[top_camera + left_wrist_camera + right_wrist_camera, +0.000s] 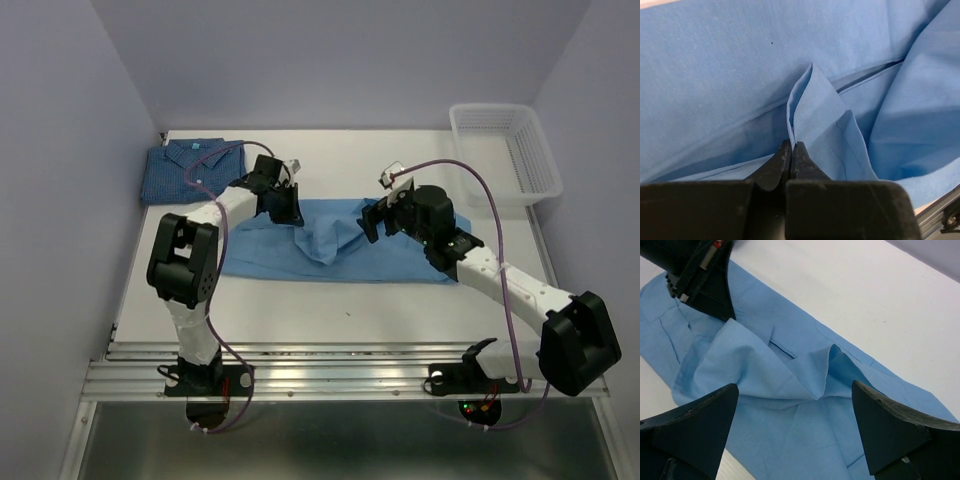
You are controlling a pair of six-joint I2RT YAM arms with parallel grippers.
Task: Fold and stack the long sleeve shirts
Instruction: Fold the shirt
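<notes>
I pinch a fold of the sky-blue shirt (390,262), spread across the white desk (350,310), with my left gripper (791,146). My right gripper (795,390) hovers over it, spread wide. The checked shirt (185,170) lies folded at the far-left corner, beneath lavender walls (60,150).

Near strip of table (350,310) free | far strip free between checked shirt (190,170) and basket (505,150) | left gripper (285,208), clamped on light blue shirt (400,262), blocks its left end | right gripper (372,220), jaws spread, hangs over bunched middle | narrow gap between them

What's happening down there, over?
Left end effector shut on plain light-blue cloth shirt. Right end effector open. Checked darker-blue shirt folded, far left. White plastic mesh basket far right.
</notes>
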